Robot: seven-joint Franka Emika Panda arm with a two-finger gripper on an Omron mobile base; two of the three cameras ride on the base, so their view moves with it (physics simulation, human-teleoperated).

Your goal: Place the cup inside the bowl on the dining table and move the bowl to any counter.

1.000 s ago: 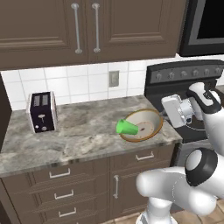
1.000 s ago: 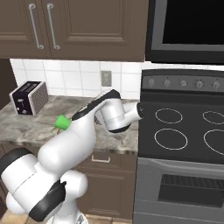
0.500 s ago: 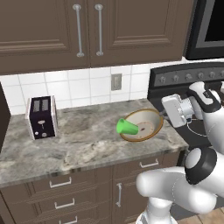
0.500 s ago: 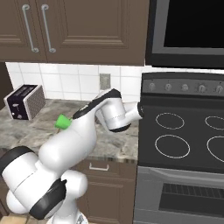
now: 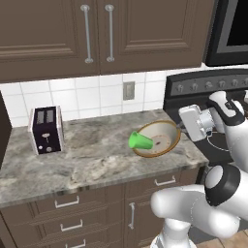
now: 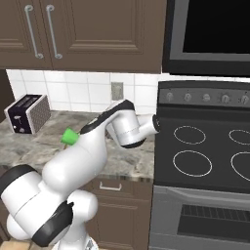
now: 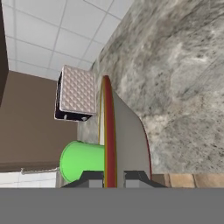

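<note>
Gripper [image 7: 114, 178] is pinched nearly closed on the rim of the bowl [image 5: 158, 139], one fingertip either side of the edge (hand view shows it clearly). Bowl is tilted up on its side, cup [image 5: 140, 141] lying inside it with its mouth toward the toaster [image 5: 46, 129]. Both sit over the right end of the counter [image 5: 92, 162], well right of the toaster, just left of the stove [image 6: 205, 156].

Earlier change, now stopped: the counter slid in both base views, toaster included, so the base was driving, not the objects. Bowl and cup kept their spot against the robot. Grip unchanged.

Reading: carry is basically at the counter; what's left is levelling, lowering and releasing.
</note>
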